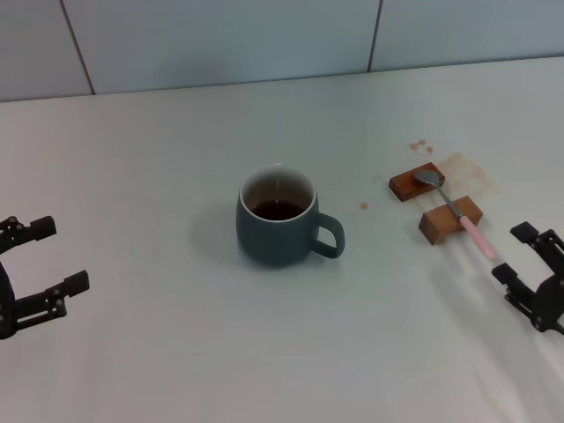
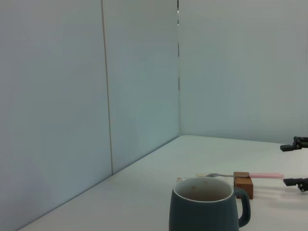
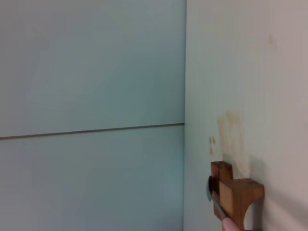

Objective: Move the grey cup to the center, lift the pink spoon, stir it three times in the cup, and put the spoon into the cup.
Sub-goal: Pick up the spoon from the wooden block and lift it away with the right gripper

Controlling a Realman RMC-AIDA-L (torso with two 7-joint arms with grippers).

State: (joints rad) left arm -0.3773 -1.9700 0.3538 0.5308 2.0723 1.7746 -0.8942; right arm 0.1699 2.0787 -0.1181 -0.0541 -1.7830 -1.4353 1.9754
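1. Left claw [image 1: 40, 269] is raised over the counter's [image 1: 176, 352] near-left, fingers spread wide, nothing btwn them, well apart from the cup [image 1: 278, 227].
2. Right claw [image 1: 533, 273] at the near-right edge of the head view, fingers also wide, nothing held. It's near the spoon's pink handle end but not touching.
3. Cup upright, about mid-counter, handle pointing twd the robot's right. Dark liquid inside, pale inner wall showing above it.
4. Spoon [image 1: 454, 209] lies across two wood blocks: bowl on the far block [image 1: 411, 183], neck over the near block [image 1: 449, 220], pink handle sticking out past it twd the right claw.
5. Left wrist view: cup [image 2: 207, 209] close in, rim visible, w/ the spoon [image 2: 250, 175] resting level on a block [image 2: 243, 185] behind it, and the right claw [image 2: 296, 163] farther off past the handle tip.
6. Right wrist view: the blocks [image 3: 238, 197] up close, sliver of spoon bowl [image 3: 211, 190] on the far one, brown stain [image 3: 231, 134] on the counter beyond.
7. Room: wide bare counter btwn left claw and cup, and in front of the cup. Clear gap btwn cup handle and blocks, only a small brown spot [image 1: 363, 205] there.
8. Stains and drips [image 1: 467, 167] beyond the blocks. Back wall [image 1: 264, 35] meets the counter well behind everything.
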